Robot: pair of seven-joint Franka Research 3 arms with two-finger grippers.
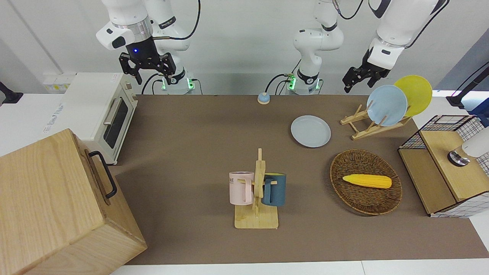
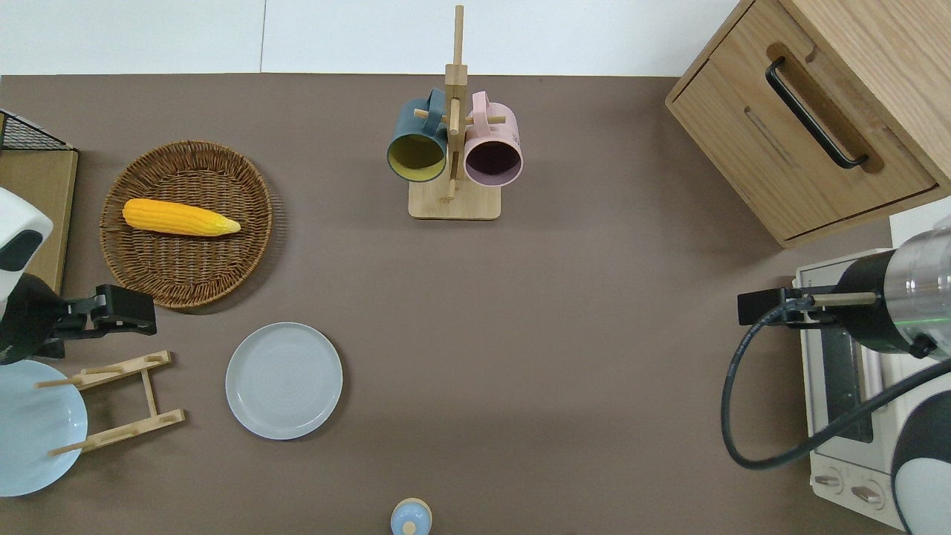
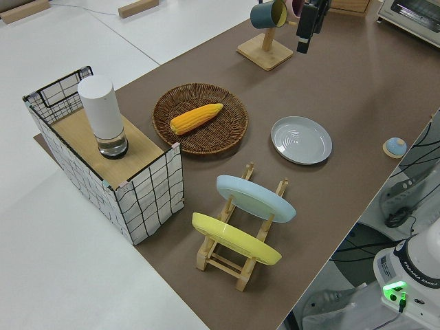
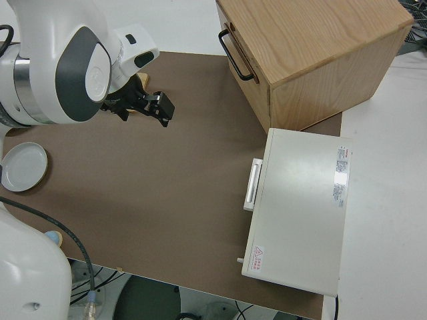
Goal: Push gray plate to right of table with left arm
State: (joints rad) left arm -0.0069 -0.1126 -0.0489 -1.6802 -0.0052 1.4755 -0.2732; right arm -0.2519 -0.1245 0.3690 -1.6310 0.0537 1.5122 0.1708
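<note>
The gray plate (image 1: 310,131) lies flat on the brown table (image 1: 191,152), beside the wooden plate rack and nearer to the robots than the wicker basket. It also shows in the overhead view (image 2: 284,380), the left side view (image 3: 301,139) and the right side view (image 4: 23,167). My left gripper (image 1: 358,82) is up in the air with its fingers apart and empty. In the overhead view it (image 2: 126,312) is over the gap between basket and rack, apart from the plate. The right arm is parked, its gripper (image 1: 153,74) open.
The rack (image 1: 366,128) holds a light-blue plate (image 1: 386,105) and a yellow plate (image 1: 414,93). The basket (image 1: 365,202) holds a corn cob (image 1: 367,181). A mug tree (image 1: 258,191) stands mid-table; a toaster oven (image 1: 103,114) and a wooden cabinet (image 1: 53,206) stand at the right arm's end.
</note>
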